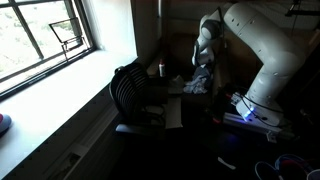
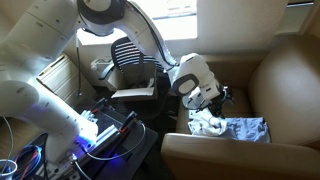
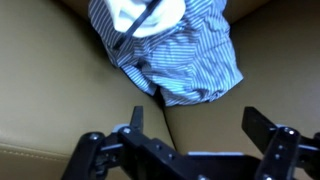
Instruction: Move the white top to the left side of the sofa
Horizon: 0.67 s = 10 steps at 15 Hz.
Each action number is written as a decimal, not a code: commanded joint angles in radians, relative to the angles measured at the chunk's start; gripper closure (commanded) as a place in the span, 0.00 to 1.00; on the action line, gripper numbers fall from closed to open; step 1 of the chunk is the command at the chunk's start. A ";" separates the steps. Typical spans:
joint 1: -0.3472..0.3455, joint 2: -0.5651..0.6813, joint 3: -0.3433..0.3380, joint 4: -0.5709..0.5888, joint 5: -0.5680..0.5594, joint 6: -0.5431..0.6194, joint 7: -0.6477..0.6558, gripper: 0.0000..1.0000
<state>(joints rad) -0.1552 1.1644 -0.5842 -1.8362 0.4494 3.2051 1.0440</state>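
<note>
Gripper (image 3: 192,125) hangs over the sofa (image 3: 60,90) seat, fingers spread wide and holding nothing. The white top (image 3: 140,15) lies crumpled on the sofa cushion, seemingly bunched on a blue striped shirt (image 3: 190,60), just beyond the fingertips.

The tan sofa seat (image 3: 60,100) bears a striped shirt (image 3: 205,60) and white top (image 3: 140,15).

No readable text, labels, brands or numbers in any view. Exterior views are too dark and too coarse to make out markings on the arm (image 2: 60,60). Wrist view shows striped and white cloth (image 3: 190,55), no print.
</note>
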 commanded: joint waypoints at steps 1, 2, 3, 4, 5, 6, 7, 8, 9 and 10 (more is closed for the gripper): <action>0.075 0.260 -0.191 0.165 0.071 -0.101 0.129 0.00; -0.019 0.273 -0.134 0.252 0.033 -0.152 0.118 0.00; -0.072 0.273 -0.106 0.304 0.010 -0.193 0.122 0.00; -0.166 0.232 -0.012 0.356 -0.013 -0.203 0.077 0.00; -0.210 0.251 0.023 0.414 -0.023 -0.207 0.064 0.00; -0.259 0.267 0.074 0.475 -0.032 -0.217 0.052 0.00; -0.318 0.279 0.134 0.535 -0.046 -0.227 0.027 0.00; -0.376 0.294 0.195 0.593 -0.056 -0.234 -0.001 0.00; -0.432 0.312 0.257 0.650 -0.059 -0.248 -0.033 0.00; -0.487 0.331 0.320 0.702 -0.057 -0.269 -0.070 0.00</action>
<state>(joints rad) -0.4838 1.4303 -0.4195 -1.3232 0.4034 2.9925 1.0682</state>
